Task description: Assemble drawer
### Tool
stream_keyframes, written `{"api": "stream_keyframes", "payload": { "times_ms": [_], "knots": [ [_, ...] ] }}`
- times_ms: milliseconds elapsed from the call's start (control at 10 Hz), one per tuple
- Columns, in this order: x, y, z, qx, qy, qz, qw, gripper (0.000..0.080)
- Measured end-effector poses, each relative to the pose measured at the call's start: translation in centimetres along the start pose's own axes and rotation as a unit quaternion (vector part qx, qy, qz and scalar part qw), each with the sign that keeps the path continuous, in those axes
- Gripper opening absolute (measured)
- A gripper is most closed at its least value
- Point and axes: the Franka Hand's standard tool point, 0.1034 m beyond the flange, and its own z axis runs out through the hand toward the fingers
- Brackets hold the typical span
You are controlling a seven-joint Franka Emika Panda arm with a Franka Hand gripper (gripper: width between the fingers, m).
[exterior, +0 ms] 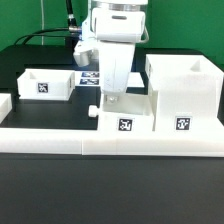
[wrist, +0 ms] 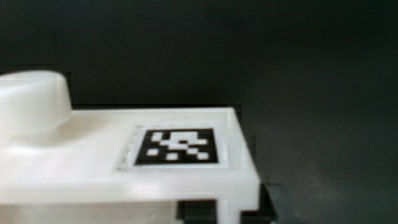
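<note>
One small open-top tray with a tag on its front stands beside the tall boxy housing, on the housing's side toward the exterior view's left, and touches it or nearly so. The tray's small knob sticks out toward the exterior view's left. My gripper reaches down onto this tray. In the wrist view the gripper is shut on the tray's wall, with dark fingers on both sides of it. The tag and knob show close up. The second tray sits apart at the exterior view's left.
Long low white border bars run along the front, just in front of the tray and housing. Another bar end lies at the exterior view's left. The marker board lies behind the arm. Black cables trail at the back.
</note>
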Motion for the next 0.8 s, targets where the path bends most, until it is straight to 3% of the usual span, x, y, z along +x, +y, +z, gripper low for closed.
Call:
{"api": "stream_keyframes", "payload": {
  "times_ms": [600, 800],
  "knots": [
    [0.86, -0.63, 0.05, 0.007, 0.0, -0.005, 1.0, 0.0047],
    [0.82, -0.83, 0.25, 0.003, 0.002, -0.002, 1.0, 0.0046]
  ]
}}
